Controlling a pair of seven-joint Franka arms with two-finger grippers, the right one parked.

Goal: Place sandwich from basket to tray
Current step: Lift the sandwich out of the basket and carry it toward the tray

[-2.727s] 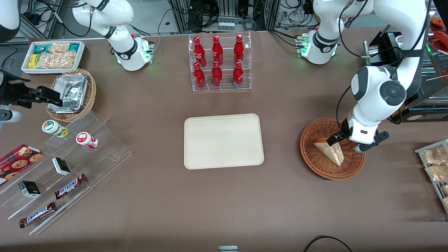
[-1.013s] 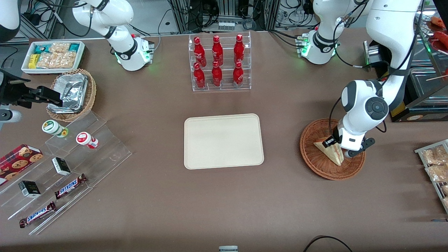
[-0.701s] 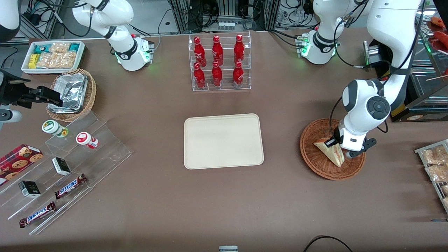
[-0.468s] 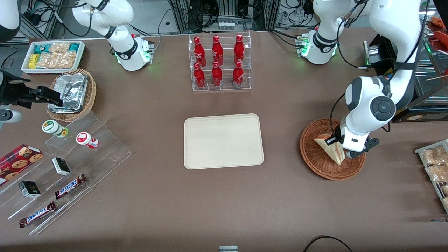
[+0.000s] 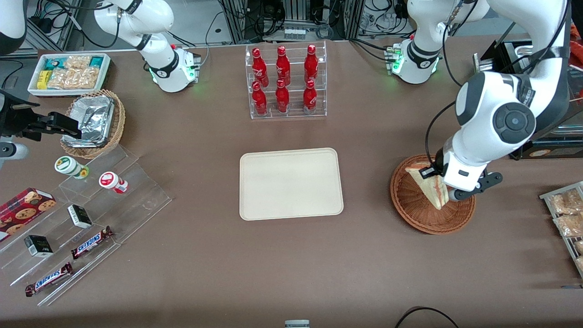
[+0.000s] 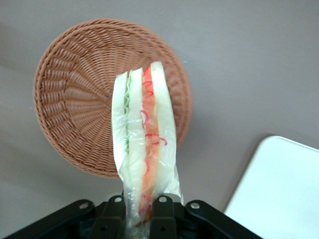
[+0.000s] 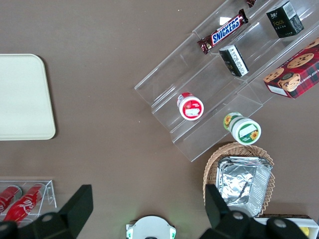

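My left gripper (image 5: 439, 182) is shut on the sandwich (image 5: 428, 186), a plastic-wrapped white-bread wedge with red, orange and green filling (image 6: 144, 134). The wedge hangs lifted above the reddish-brown woven basket (image 5: 419, 214), which shows bare below it in the left wrist view (image 6: 75, 109). The gripper (image 6: 141, 219) pinches the wedge's thick end between its black fingers (image 6: 162, 219). The cream tray (image 5: 290, 183) lies flat at mid-table, beside the basket toward the parked arm's end; a corner of the tray (image 6: 279, 189) shows in the left wrist view.
A clear rack of red bottles (image 5: 284, 82) stands farther from the front camera than the tray. A tan basket with foil packets (image 5: 93, 123), a white snack bin (image 5: 68, 73) and clear steps with snacks (image 5: 86, 214) lie toward the parked arm's end. Packets on a rack (image 5: 567, 214) sit by the working arm's table edge.
The gripper came down onto the sandwich in the basket, shut on it, and has since risen with it, so the wedge now hangs above the basket.
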